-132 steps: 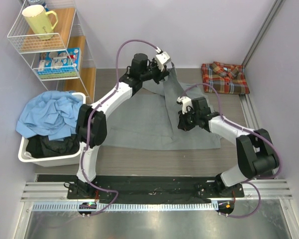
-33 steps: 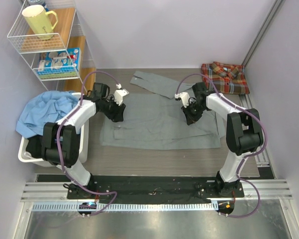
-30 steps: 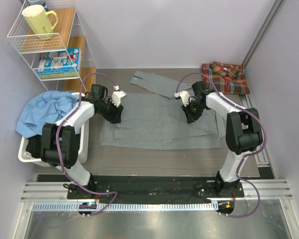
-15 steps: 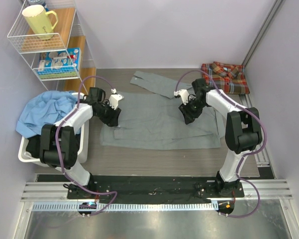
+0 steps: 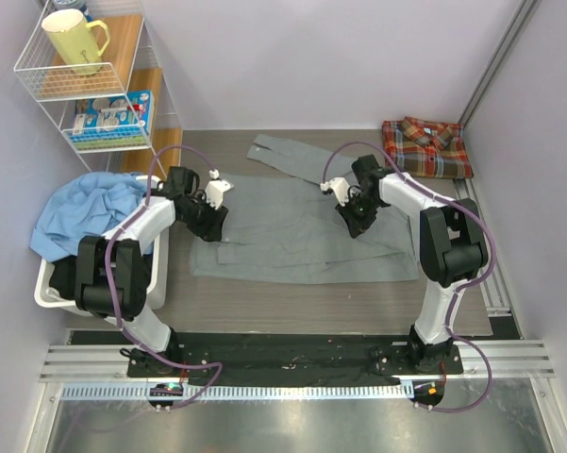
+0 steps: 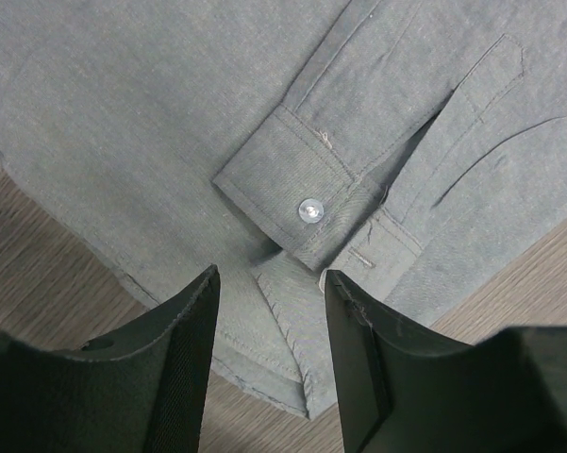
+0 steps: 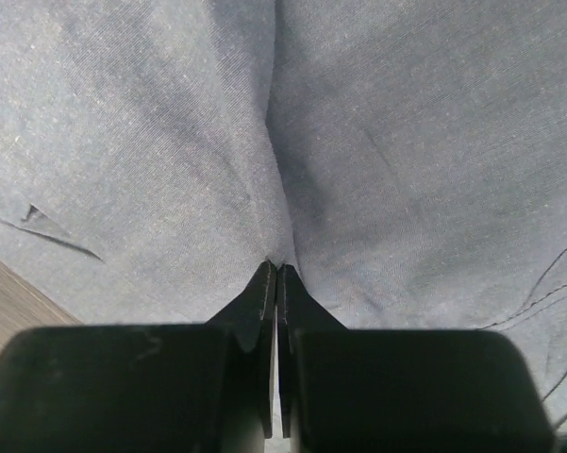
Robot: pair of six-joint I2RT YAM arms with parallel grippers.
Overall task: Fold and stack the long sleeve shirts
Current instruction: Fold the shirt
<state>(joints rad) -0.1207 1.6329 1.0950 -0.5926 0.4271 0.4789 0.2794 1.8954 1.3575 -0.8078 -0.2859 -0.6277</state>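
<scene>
Cuffs [image 6: 297,198] of the grey shirt [image 5: 302,236] lay just ahead of the left tool [image 6: 269,283], jaws apart, at that shirt's left edge. Its long axis ran across the tabletop [image 5: 264,297]. The right tool [image 7: 276,269], jaws together, pinched a ridge of cloth in its far right part.

fwiw the plain grey shirt [image 5: 302,231] is being shown spread flat in the middle, one sleeve [image 5: 285,156] angled toward the back, a buttoned cuff [image 6: 297,193] lying over its body, and the red-orange-blue plaid shirt [image 5: 426,146] is being shown folded at the far right.
</scene>
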